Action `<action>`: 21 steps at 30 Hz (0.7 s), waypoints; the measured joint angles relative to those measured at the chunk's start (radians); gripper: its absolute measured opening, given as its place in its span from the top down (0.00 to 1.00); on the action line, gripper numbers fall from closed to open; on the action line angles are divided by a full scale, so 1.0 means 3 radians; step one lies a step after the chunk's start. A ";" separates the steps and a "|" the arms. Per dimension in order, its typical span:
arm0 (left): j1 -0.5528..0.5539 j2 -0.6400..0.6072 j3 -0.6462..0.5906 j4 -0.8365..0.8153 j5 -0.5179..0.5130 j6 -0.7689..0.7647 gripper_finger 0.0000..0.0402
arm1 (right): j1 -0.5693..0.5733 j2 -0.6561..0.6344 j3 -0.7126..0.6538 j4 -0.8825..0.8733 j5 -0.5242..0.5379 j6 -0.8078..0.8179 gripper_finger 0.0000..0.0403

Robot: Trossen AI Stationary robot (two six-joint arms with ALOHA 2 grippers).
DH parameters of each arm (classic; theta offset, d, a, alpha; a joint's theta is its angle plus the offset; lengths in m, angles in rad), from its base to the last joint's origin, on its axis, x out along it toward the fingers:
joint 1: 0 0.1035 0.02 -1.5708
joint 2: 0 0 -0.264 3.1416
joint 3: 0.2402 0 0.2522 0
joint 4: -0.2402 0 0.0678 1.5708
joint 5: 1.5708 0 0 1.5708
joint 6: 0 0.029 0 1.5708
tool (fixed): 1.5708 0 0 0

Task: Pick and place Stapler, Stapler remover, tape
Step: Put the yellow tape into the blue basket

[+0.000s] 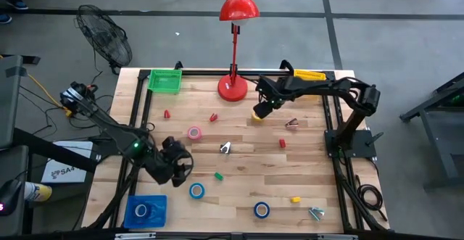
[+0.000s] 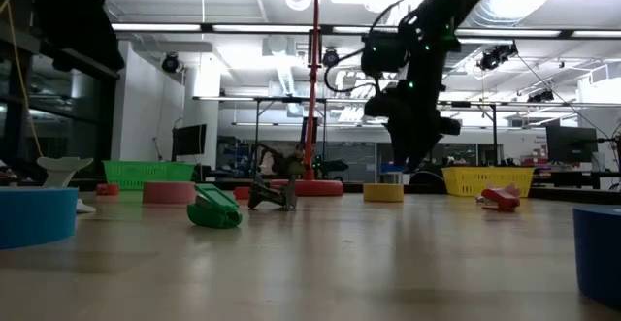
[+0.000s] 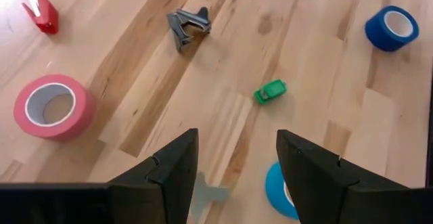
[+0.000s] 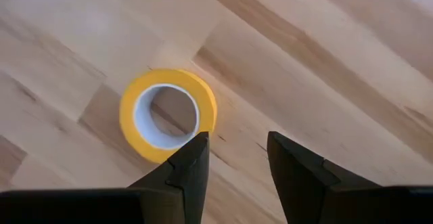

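Step in hand judged as pick of yellow tape roll (image 4: 168, 115). Right gripper (image 4: 234, 158) hovered above table (image 1: 239, 193), fingers apart and empty, roll lying flat just beside and partly under one fingertip, not between the two. Next move judged: shift sideways to centre over roll wall, descend, close. Left gripper (image 3: 235, 158) waiting, fingers apart, nothing held, blue tape roll (image 3: 279, 190) partly under one finger.

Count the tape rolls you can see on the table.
5. The pink roll is left of centre, the yellow roll toward the far side. Two blue rolls lie near the front. Another blue one sits in the blue tray. The arms might hide more.
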 joint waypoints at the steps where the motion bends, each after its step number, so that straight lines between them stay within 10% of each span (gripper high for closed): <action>1: 0.0014 0.0000 0.0000 -0.0001 0.0004 0.0000 0.51 | -0.0011 0.0000 -0.0040 0.0057 0.0004 0.0000 0.65; 21: 0.0021 0.0000 0.0000 -0.0014 0.0078 -0.0037 0.51 | -0.0047 0.0090 -0.0196 0.0525 -0.0131 -0.0122 0.35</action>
